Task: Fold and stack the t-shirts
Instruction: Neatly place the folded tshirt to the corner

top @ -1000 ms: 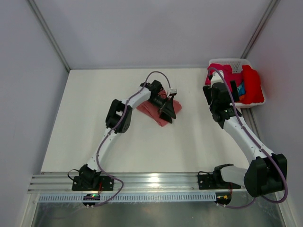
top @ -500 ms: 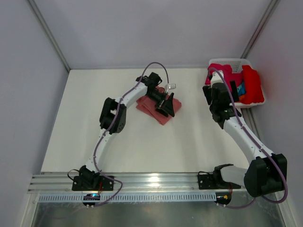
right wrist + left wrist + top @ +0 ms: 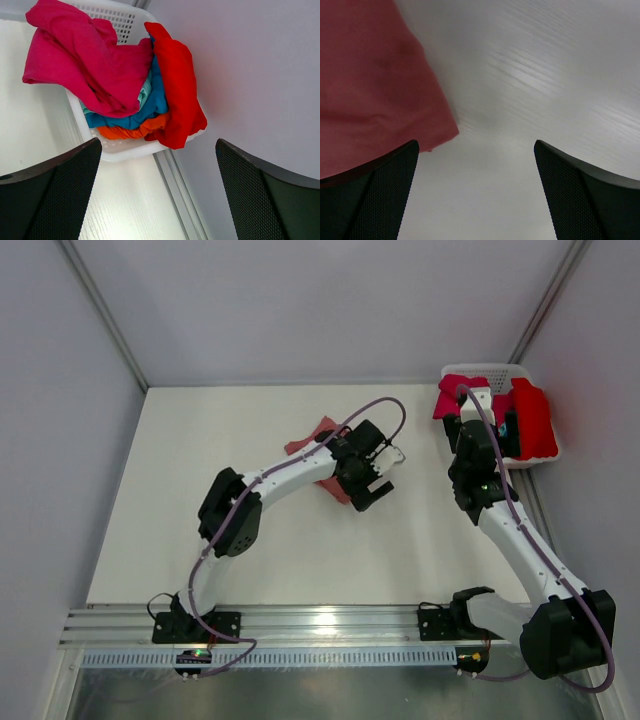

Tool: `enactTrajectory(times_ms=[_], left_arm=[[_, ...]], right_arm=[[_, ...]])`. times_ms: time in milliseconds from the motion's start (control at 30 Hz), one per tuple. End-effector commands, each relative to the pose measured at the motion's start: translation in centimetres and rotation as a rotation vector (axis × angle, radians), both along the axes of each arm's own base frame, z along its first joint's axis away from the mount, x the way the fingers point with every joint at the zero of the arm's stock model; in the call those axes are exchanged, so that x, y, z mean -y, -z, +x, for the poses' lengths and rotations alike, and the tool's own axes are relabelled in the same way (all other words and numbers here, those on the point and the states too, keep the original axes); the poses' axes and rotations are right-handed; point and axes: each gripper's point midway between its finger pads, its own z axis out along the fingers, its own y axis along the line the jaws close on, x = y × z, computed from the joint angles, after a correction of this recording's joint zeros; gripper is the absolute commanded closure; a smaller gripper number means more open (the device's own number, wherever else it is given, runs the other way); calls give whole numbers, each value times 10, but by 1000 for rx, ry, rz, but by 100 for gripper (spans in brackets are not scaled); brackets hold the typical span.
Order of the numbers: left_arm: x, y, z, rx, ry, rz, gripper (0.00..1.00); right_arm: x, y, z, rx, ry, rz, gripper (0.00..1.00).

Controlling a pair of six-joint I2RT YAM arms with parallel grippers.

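Note:
A folded salmon-pink t-shirt (image 3: 318,446) lies on the white table, partly hidden under my left arm; its corner fills the upper left of the left wrist view (image 3: 375,85). My left gripper (image 3: 372,492) is open and empty, over bare table just right of the shirt. A white basket (image 3: 478,373) at the back right holds a magenta shirt (image 3: 85,60), a blue one (image 3: 150,102), an orange one (image 3: 132,130) and a bright red one (image 3: 177,90) draped over its rim. My right gripper (image 3: 470,440) is open and empty, at the front left of the basket.
The table's right edge is a metal rail (image 3: 177,195) against the grey wall, beside the basket. A metal rail (image 3: 320,625) runs along the near edge by the arm bases. Grey walls close in the table.
My left gripper has turned almost in place at the edge of the pink shirt. The right arm has shifted a little toward the basket.

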Motion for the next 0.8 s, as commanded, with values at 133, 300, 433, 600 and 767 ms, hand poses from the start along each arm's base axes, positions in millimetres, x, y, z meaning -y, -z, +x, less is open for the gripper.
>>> enactTrajectory(times_ms=[133, 300, 433, 600, 767], left_arm=[[-6, 38, 82, 412, -163, 228, 1], [3, 43, 101, 468, -180, 243, 1], [2, 48, 104, 477, -184, 266, 1], [-7, 47, 104, 496, -182, 299, 1], [-20, 49, 98, 491, -184, 339, 1]], right_arm=[[3, -16, 0, 70, 15, 5, 1], [2, -13, 1, 58, 1, 2, 1], [0, -9, 3, 40, -8, 1, 1], [-2, -9, 3, 41, -21, 11, 0], [-3, -10, 3, 44, -29, 17, 1]])
